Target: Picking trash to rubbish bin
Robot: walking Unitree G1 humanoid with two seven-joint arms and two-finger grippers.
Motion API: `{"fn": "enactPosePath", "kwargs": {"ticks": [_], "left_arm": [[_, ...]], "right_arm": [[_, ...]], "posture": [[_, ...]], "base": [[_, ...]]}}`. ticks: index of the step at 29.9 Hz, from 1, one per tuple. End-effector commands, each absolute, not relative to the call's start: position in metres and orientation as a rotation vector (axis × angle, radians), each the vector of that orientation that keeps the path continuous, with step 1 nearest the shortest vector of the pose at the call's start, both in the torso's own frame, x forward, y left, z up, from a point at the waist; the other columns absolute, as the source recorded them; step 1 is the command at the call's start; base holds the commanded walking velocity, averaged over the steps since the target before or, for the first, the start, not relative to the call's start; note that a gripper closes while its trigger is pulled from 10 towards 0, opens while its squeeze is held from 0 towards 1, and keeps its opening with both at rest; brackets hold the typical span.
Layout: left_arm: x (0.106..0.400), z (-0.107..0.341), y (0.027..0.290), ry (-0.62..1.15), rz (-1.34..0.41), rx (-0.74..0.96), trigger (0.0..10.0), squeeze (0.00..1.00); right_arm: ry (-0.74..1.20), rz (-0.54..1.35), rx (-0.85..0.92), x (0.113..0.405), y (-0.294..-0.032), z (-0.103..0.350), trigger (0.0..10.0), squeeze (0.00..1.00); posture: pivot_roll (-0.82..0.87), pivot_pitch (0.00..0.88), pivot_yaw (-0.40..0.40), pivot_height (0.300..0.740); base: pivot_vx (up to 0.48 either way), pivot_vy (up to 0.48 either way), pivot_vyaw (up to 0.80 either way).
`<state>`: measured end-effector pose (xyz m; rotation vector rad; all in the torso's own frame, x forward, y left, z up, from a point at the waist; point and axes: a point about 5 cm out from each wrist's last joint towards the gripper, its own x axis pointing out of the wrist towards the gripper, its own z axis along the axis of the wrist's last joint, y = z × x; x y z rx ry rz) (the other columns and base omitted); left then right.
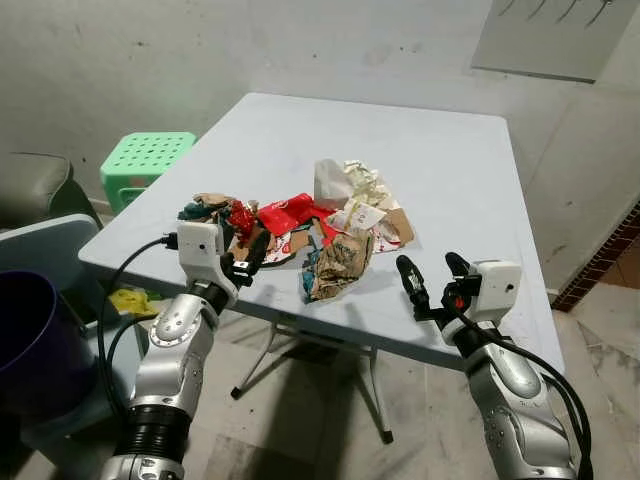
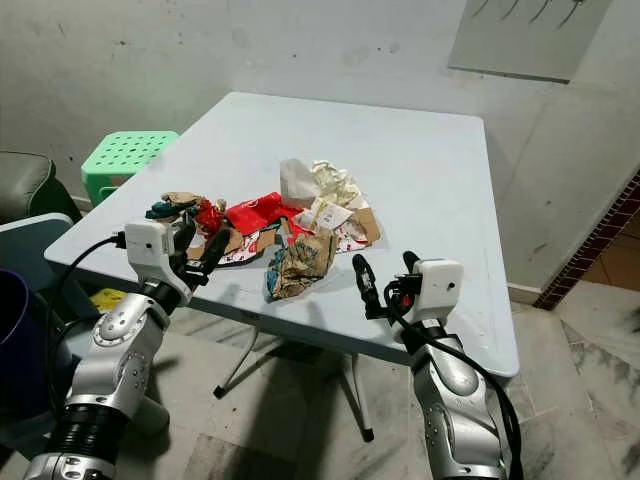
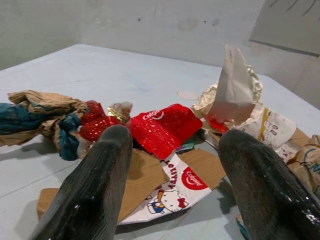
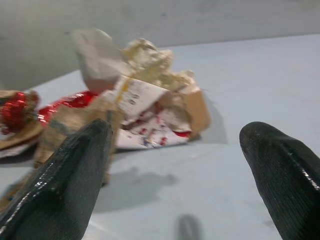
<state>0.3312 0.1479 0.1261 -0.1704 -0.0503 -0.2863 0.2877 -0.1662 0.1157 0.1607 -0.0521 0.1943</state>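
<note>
Worktop (image 1: 440,190) in pale blue carries the trash pile (image 1: 320,230) near its front edge. My left pincer (image 1: 247,262) hovers spread wide and empty at that pile's near-left side, and my right pincer (image 1: 432,276), equally spread and empty, hangs to the pile's right.

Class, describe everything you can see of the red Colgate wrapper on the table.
The red Colgate wrapper is shiny, crinkled foil or plastic with white lettering, lying flat and open in the trash pile on the pale table. It rests on torn brown cardboard, beside crumpled brown paper, just ahead of the open left gripper, untouched.
</note>
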Motion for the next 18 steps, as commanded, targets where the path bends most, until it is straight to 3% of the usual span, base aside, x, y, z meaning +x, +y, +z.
{"fn": "enactPosePath", "kwargs": {"ticks": [1, 18], "left_arm": [[0.334, 0.126, 0.147, -0.051, -0.291, -0.145, 10.0, 0.00], [0.348, 0.128, 0.148, -0.029, -0.264, -0.155, 10.0, 0.00]], "right_arm": [[-0.073, 0.139, 0.145, 0.293, -0.172, 0.120, 10.0, 0.00], [-0.111, 0.072, 0.090, 0.297, -0.174, 0.120, 10.0, 0.00]], "posture": [[-0.06, 0.000, 0.015, 0.740], [-0.06, 0.000, 0.015, 0.740]], "base": [[0.000, 0.000, 0.00], [0.000, 0.000, 0.00]]}}
